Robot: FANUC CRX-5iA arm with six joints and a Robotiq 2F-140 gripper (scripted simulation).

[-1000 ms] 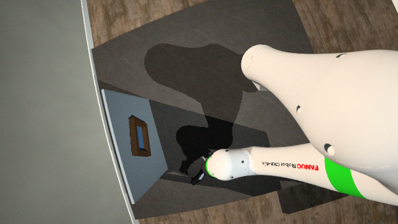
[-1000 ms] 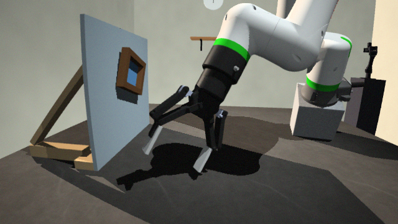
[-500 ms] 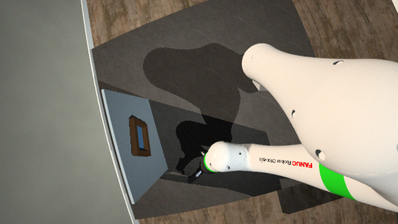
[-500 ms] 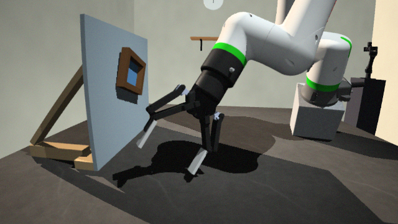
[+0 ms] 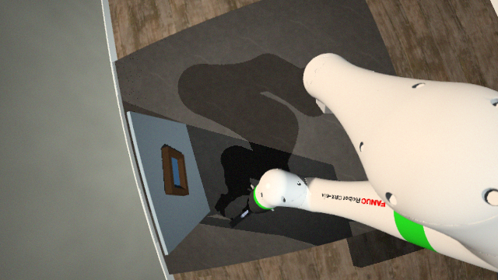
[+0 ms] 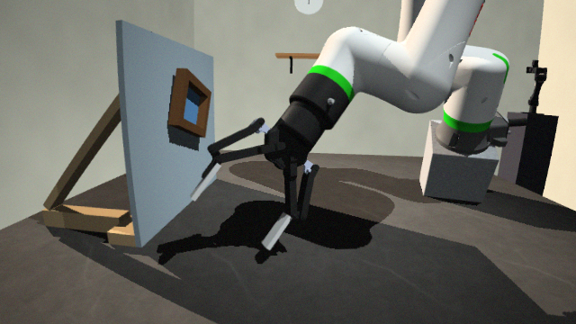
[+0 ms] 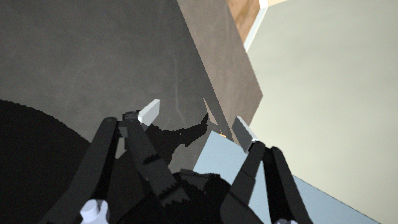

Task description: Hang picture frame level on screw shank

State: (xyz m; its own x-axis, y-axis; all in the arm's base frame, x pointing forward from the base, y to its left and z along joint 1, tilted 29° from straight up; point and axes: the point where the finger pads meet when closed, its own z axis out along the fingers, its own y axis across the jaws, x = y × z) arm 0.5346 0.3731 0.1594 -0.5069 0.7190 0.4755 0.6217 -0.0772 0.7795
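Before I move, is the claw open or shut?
Open: the claw has its pale pads spread wide apart, nothing between them.
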